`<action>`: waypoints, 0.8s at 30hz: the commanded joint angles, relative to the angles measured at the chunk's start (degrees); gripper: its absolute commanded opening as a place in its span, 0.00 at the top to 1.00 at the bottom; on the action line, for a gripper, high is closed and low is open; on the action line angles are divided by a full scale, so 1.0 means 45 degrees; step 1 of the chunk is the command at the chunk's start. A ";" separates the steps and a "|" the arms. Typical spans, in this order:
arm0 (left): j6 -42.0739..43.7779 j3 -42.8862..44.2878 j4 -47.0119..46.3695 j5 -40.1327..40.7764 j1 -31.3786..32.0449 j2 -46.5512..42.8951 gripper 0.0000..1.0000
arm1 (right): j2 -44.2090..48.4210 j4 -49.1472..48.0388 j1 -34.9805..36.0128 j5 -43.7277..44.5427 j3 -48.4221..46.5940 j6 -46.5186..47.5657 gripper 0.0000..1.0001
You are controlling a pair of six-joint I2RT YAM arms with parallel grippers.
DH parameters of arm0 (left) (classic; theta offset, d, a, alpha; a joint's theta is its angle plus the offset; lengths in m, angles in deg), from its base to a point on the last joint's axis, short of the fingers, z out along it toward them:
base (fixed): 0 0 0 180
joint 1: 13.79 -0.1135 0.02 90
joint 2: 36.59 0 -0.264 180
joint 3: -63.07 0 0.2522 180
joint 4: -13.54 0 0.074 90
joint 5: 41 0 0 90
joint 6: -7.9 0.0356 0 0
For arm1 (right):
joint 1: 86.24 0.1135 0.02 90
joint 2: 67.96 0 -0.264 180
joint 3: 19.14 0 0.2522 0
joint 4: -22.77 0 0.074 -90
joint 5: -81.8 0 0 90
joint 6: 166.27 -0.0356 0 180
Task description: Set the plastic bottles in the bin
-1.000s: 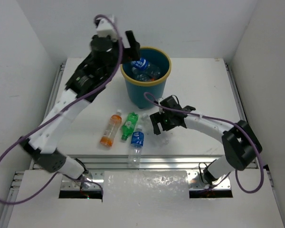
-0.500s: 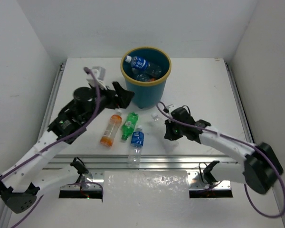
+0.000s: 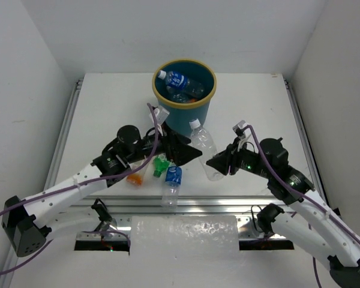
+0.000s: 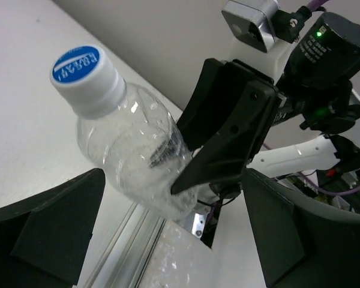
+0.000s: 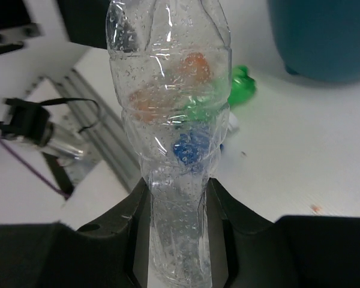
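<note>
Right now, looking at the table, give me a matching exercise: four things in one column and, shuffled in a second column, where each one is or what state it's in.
Column one
1. clear bottle
2. green bottle
3. bin
4. left gripper

Column two
A. open, gripping nothing
B. has a blue-labelled bottle inside
C. clamped in the right gripper
D. lying on the table

Pairs: 1-C, 2-D, 3-B, 4-A
</note>
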 commanded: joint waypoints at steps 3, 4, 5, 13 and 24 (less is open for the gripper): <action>0.0240 0.0902 -0.2014 -0.1232 0.0310 0.0964 0.05 | -0.0102 -0.2574 -0.0049 -0.3160 -0.0318 -0.0833 0.95; 0.0260 0.0961 -0.1859 -0.0826 0.0407 0.1196 0.05 | -0.0024 -0.2980 -0.0049 -0.2890 -0.0220 -0.1045 0.95; 0.0299 0.1058 -0.1335 -0.0513 0.0465 0.1256 0.05 | 0.0034 -0.3061 -0.0030 -0.2558 -0.0103 -0.1047 0.95; 0.0748 0.1430 0.0135 0.1151 0.0603 0.0748 0.03 | 0.0604 -0.4075 -0.0049 -0.2742 0.0210 -0.0755 0.96; -0.0033 0.2308 -0.2249 -0.0844 0.0603 0.1394 0.75 | 0.0288 -0.4783 -0.0030 -0.3417 0.0504 -0.0794 0.90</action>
